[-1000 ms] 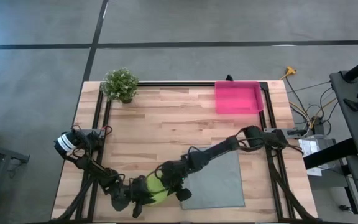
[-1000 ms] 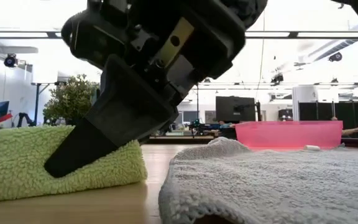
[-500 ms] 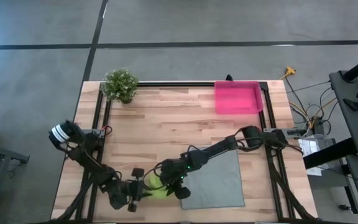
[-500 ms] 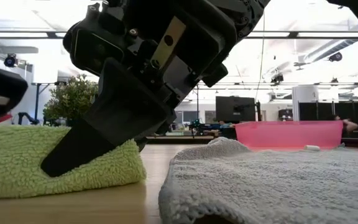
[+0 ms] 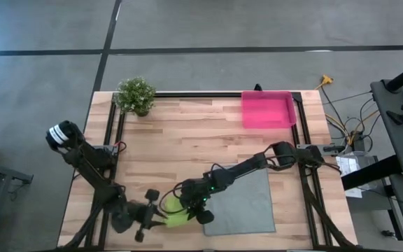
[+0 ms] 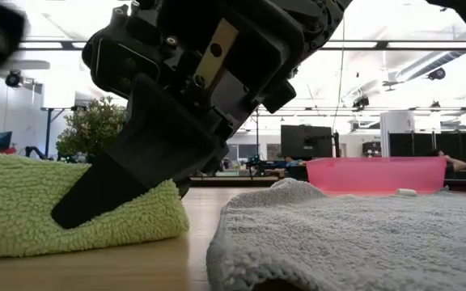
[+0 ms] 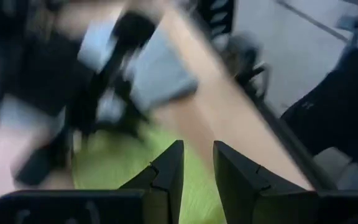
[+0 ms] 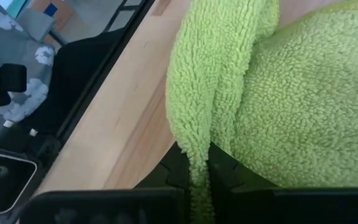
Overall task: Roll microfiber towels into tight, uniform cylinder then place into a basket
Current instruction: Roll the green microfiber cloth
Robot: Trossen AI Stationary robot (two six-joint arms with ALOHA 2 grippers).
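Two pincers meet at the lime green towel (image 5: 175,210) near the front edge of the bench (image 5: 187,136). The right pincer (image 8: 192,163) is pressed together on a fold of that towel, the pile bunched between its dark fingers (image 8: 225,171). Its arm reaches from the right side of the bench, low and stretched out across the grey towel (image 5: 242,203), with the wrist tipped down so the fingers slope to the towel in the low view. The left pincer (image 7: 194,168) sits just beside the green towel on its left, fingers slightly parted with a narrow gap and nothing seen between them; its arm runs along the left front of the bench, elbow raised toward the left edge.

The green towel lies bundled and partly rolled, just short of the left edge of the grey towel, which lies flat at front right. The pink basket (image 5: 268,110) stands at the far right, well apart from both towels. A small potted plant (image 5: 136,95) stands at the far left corner. No writing can be read anywhere.
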